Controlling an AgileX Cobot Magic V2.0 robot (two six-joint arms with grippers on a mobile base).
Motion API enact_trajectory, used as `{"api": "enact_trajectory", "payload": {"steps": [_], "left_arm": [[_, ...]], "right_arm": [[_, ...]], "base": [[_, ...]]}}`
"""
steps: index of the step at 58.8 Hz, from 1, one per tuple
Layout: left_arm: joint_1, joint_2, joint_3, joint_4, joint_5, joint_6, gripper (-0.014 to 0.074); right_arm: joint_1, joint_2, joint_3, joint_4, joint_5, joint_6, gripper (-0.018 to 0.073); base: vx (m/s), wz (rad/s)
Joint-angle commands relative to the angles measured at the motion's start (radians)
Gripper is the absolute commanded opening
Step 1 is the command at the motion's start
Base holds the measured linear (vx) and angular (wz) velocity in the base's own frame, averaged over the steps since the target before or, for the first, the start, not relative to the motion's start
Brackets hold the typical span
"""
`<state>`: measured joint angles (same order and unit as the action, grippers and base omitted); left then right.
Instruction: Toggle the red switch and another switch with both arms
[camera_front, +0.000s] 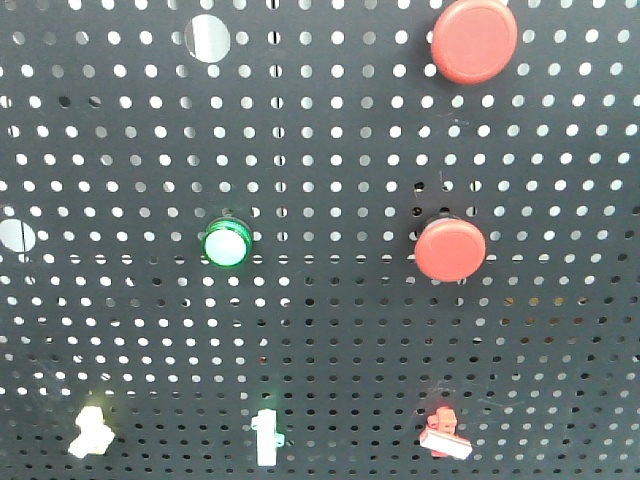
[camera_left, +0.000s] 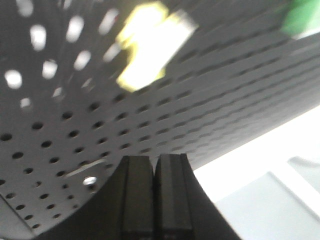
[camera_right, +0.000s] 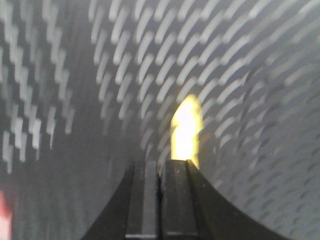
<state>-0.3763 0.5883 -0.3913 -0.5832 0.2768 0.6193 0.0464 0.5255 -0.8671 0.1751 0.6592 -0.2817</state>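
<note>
Both tools are pinched shut on nothing, the left tool (camera_left: 153, 165) just under the pale yellow switch (camera_left: 150, 45) and the right tool (camera_right: 160, 167) blurred, not yet at the red switch (camera_front: 443, 432) low on the pegboard (camera_front: 320, 190), so I'd call this the approach, each needing a fingertip nudge along levers lying at a slant.

On the pegboard (camera_front: 340, 190), three toggles line the bottom edge: left toggle (camera_front: 92, 432), middle toggle (camera_front: 266, 438), right toggle (camera_front: 444, 434). Above the right toggle sits the lower push-button (camera_front: 450, 249), with the upper push-button (camera_front: 474, 40) at upper right. A round lamp (camera_front: 226, 245) sits centre-left. In my left wrist view, the left toggle (camera_left: 150, 45) lies above my left gripper (camera_left: 154, 200).
</note>
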Motion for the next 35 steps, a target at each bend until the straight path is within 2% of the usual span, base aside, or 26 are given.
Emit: {"api": "enact_trajectory", "payload": {"steps": [1, 8, 13, 18, 22, 29, 35], "left_arm": [[-0.006, -0.091, -0.028, -0.012, -0.011, -0.009, 0.0003], [-0.006, -0.189, -0.028, 0.006, 0.010, 0.008, 0.0003], [-0.006, -0.228, -0.028, 0.050, 0.019, 0.008, 0.0003], [-0.006, -0.245, -0.028, 0.105, 0.036, 0.007, 0.0003], [-0.006, -0.245, -0.028, 0.130, 0.049, 0.000, 0.0003], [-0.006, -0.245, -0.028, 0.135, 0.066, -0.002, 0.0003], [-0.006, -0.244, -0.017, 0.137, 0.058, -0.002, 0.0003]], "right_arm": [[-0.004, 0.055, -0.027, 0.197, -0.061, -0.213, -0.0006], [-0.004, 0.155, -0.027, 0.569, 0.002, -0.506, -0.0006], [0.011, 0.229, -0.004, 0.775, 0.084, -0.693, -0.0006], [0.061, 0.300, 0.050, 0.942, 0.096, -0.827, -0.0006], [0.112, 0.350, 0.094, 0.958, 0.035, -0.858, -0.0006], [0.154, 0.360, 0.097, 0.949, -0.044, -0.854, -0.0006], [0.190, 0.366, 0.099, 0.999, -0.082, -0.867, -0.0006]], "base": [[0.00, 0.00], [0.00, 0.00], [0.00, 0.00], [0.00, 0.00], [0.00, 0.00], [0.00, 0.00], [0.00, 0.00]]}}
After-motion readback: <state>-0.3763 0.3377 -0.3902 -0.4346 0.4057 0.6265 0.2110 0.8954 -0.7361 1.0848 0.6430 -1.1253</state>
